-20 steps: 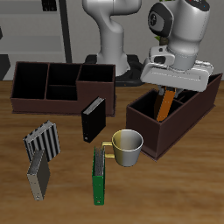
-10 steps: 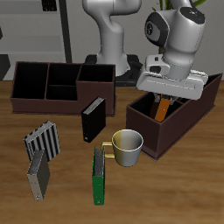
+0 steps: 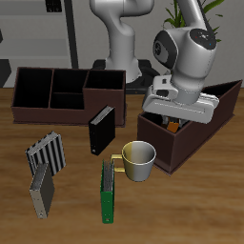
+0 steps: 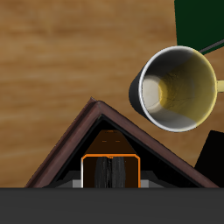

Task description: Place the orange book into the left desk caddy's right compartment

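My gripper point(image 3: 174, 121) is shut on the orange book point(image 3: 173, 124) and holds it upright, lowered into the left desk caddy point(image 3: 183, 145), a long maroon-brown box. The book sits inside the low-walled right compartment point(image 3: 162, 122), the end nearest the mug; only a sliver of orange shows under the hand. In the wrist view the orange book point(image 4: 111, 157) stands between my fingers, gripper point(image 4: 111, 173), just inside the caddy's pointed corner point(image 4: 72, 144). The compartment floor under the book is hidden.
A yellow mug point(image 3: 139, 159) point(image 4: 175, 87) stands close to the caddy's front corner. A green book point(image 3: 109, 191) point(image 4: 201, 22) lies beside it. A black book point(image 3: 100, 131) stands upright. A wide dark box with several cells point(image 3: 57, 91) stands farther back. A striped book and a plain grey book sit nearby.
My gripper has come down and shifted toward the caddy's low end, carrying the orange book from above the caddy down into the compartment. Nothing else moved.
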Motion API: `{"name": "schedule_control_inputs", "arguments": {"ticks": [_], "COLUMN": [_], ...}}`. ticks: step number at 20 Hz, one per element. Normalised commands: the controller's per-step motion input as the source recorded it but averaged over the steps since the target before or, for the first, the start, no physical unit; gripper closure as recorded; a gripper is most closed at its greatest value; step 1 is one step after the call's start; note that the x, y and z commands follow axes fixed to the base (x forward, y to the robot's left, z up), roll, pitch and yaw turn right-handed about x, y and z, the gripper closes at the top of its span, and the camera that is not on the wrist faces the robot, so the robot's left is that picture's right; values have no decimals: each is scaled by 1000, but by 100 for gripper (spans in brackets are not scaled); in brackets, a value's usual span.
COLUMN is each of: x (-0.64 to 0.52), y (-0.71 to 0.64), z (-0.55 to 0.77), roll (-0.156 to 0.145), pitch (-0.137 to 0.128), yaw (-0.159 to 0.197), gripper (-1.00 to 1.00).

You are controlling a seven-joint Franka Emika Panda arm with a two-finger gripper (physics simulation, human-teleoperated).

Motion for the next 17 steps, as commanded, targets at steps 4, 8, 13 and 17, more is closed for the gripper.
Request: {"name": "schedule_control_inputs", "arguments": {"ticks": [4,8,13,17], "x": [-38,-73,-206,-262], "y": [56,5,22,-30], "z": [-58,120,169,156], "roll": [36,22,44,47], "pitch": [18,-8,-37,-46], "yaw": [-13,-1,3,46], "gripper": [-100,-100,-100,-100]}}
